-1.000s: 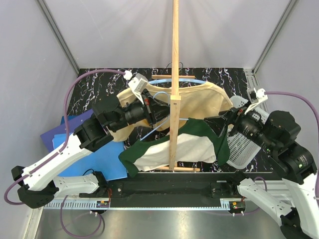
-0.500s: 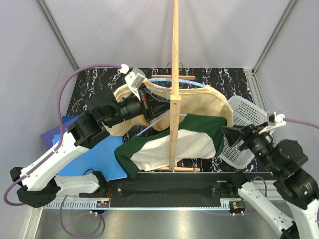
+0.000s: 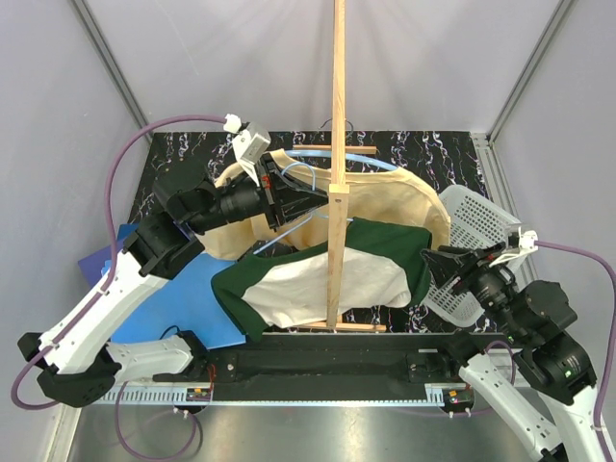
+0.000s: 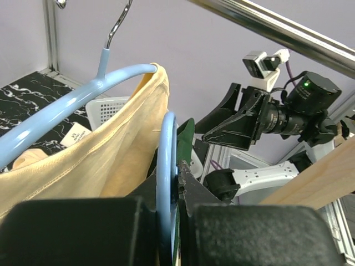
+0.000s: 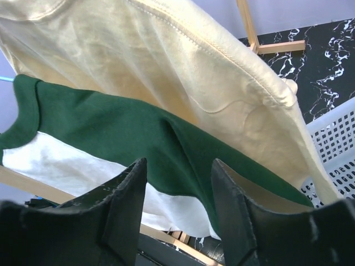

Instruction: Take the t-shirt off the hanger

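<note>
Top external view puts the green-and-white t-shirt [image 3: 327,274] at the centre of the frame, draped low beside the wooden rack post [image 3: 337,144], with a cream t-shirt [image 3: 409,192] behind it. We judge the step in hand to be slipping the green shirt off its light blue hanger [image 4: 166,166]. The left wrist view shows the left end effector [image 3: 294,195] clamped on that hanger's hook. The right end effector [image 3: 441,265] hangs at the right of the frame, fingers partly open and gripping nothing, facing the shirt's green sleeve. Next, we think, it needs to close on that fabric and draw it off the hanger. Below lies a black marbled tabletop [image 3: 423,149] carrying a blue mat [image 3: 183,298] and a white basket [image 3: 476,221], enclosed by pale grey walls [image 3: 192,58].
</note>
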`<action>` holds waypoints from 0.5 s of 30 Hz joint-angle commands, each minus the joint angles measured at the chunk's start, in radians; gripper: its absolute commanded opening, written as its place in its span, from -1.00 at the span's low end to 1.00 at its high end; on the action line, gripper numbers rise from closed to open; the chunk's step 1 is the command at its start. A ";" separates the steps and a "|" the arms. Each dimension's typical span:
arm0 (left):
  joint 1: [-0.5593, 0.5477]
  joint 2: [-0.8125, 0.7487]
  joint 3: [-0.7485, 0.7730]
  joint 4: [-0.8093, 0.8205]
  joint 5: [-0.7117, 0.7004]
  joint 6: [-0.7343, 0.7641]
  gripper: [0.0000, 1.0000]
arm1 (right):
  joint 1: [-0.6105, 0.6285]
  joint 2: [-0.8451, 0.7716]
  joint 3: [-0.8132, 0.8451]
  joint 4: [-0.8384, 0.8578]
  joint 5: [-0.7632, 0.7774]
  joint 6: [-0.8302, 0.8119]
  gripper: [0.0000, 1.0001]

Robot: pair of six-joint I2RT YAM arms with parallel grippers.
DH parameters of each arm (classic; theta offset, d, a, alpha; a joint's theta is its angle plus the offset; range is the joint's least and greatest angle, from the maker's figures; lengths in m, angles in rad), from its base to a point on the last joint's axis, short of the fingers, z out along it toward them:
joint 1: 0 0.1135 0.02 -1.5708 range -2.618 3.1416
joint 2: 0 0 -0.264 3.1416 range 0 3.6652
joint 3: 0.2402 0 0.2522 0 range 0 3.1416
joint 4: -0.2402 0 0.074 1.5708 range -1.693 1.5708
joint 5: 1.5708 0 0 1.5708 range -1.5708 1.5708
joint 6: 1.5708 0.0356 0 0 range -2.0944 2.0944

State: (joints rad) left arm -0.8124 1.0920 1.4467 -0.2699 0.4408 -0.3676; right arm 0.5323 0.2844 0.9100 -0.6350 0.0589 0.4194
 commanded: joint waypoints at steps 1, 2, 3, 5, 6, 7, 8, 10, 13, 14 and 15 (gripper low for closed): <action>0.035 -0.006 0.049 0.086 0.127 -0.037 -1.00 | 0.006 0.009 -0.017 0.069 0.007 -0.037 0.19; 0.038 -0.006 0.047 0.087 0.136 -0.043 -1.00 | 0.008 0.015 -0.020 0.067 0.019 -0.037 0.19; 0.041 -0.007 0.046 0.090 0.142 -0.045 -1.00 | 0.006 0.019 -0.023 0.069 0.018 -0.041 0.19; 0.044 -0.007 0.046 0.089 0.150 -0.054 -1.00 | 0.005 0.022 -0.039 0.102 -0.039 -0.042 0.19; 0.047 -0.007 0.046 0.090 0.157 -0.057 -1.00 | 0.006 0.027 -0.043 0.116 -0.056 -0.045 0.17; 0.047 -0.007 0.046 0.090 0.162 -0.060 -1.00 | 0.008 0.029 -0.051 0.127 -0.056 -0.042 0.11; 0.048 -0.009 0.044 0.089 0.165 -0.065 -1.00 | 0.006 0.035 -0.054 0.138 -0.086 -0.042 0.04; 0.050 -0.007 0.043 0.095 0.167 -0.068 -1.00 | 0.006 0.039 -0.062 0.146 -0.099 -0.044 -0.23; 0.055 -0.012 0.041 0.093 0.161 -0.070 -1.00 | 0.006 0.035 -0.071 0.158 -0.123 -0.053 -0.42; 0.056 -0.014 0.040 0.092 0.161 -0.073 -1.00 | 0.006 0.030 -0.074 0.164 -0.122 -0.053 -0.52; 0.061 -0.015 0.038 0.090 0.161 -0.071 -1.00 | 0.006 0.026 -0.076 0.166 -0.119 -0.054 -0.59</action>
State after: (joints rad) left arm -0.7643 1.0950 1.4467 -0.2676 0.5659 -0.4107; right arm 0.5323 0.3099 0.8417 -0.5407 -0.0235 0.3855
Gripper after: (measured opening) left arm 0.047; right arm 0.275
